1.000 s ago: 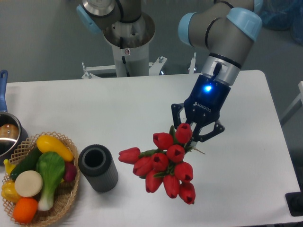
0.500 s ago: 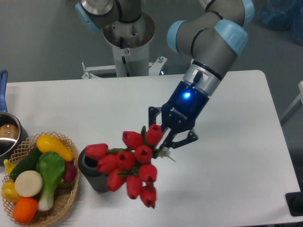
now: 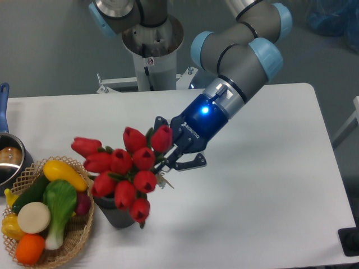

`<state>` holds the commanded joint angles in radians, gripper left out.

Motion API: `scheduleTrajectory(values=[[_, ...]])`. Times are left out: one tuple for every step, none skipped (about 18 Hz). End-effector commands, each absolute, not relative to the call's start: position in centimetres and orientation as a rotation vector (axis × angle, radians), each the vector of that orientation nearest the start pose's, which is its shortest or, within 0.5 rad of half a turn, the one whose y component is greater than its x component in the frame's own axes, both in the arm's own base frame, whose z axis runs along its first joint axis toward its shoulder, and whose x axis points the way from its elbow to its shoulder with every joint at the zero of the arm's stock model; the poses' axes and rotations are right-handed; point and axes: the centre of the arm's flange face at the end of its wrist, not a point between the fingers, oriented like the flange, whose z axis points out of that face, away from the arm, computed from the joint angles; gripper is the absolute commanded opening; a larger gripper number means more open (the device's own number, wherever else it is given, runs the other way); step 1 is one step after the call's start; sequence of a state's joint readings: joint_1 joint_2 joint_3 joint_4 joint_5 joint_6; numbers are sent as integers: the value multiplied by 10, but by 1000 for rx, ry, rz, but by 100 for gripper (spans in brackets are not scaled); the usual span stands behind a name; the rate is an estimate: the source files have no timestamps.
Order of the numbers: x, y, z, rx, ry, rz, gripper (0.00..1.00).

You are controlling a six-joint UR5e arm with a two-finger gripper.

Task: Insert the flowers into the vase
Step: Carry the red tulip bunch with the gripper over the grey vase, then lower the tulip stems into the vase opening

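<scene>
**Flowers held sideways over the vase mouth**

The gripper (image 3: 168,158) has its jaws closed on the stems of the flowers (image 3: 120,168), holding the bunch in the air. The bunch lies nearly level, its long axis running from the jaws leftward, with the red buds fanned out to the left and slightly down. The vase (image 3: 112,214) stands upright on the tabletop (image 3: 263,190), down and to the left of the jaws, directly under the buds, which hide its mouth. As I judge it, the stems point away from the opening, so the bunch must be turned stem-down before it can go in. Just left of the vase sits a basket (image 3: 78,232) of vegetables; a pot (image 3: 8,159) stands farther left.
</scene>
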<state>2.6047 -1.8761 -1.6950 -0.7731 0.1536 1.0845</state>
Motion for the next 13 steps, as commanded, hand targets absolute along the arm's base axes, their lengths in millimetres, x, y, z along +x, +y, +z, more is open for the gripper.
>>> scheduleTrajectory(values=[[-380, 498, 427, -1691, 323, -447, 10], [-376, 499, 428, -1677, 335, -451, 10], [-374, 502, 428, -1666, 347, -454, 10], [-365, 508, 427, -1657, 377, -455, 10], [-359, 513, 426, -1648, 406, -450, 10], [-355, 517, 421, -1640, 425, -448, 10], [-352, 519, 422, -1619, 438, -454, 10], [-351, 520, 424, -1604, 442, -462, 10], [-348, 521, 422, -1604, 442, -467, 10], [-346, 520, 415, -1603, 442, -472, 10], [-344, 520, 411, -1597, 459, -458, 10], [-337, 522, 406, -1593, 474, -459, 10], [-334, 522, 403, -1591, 482, -457, 10]])
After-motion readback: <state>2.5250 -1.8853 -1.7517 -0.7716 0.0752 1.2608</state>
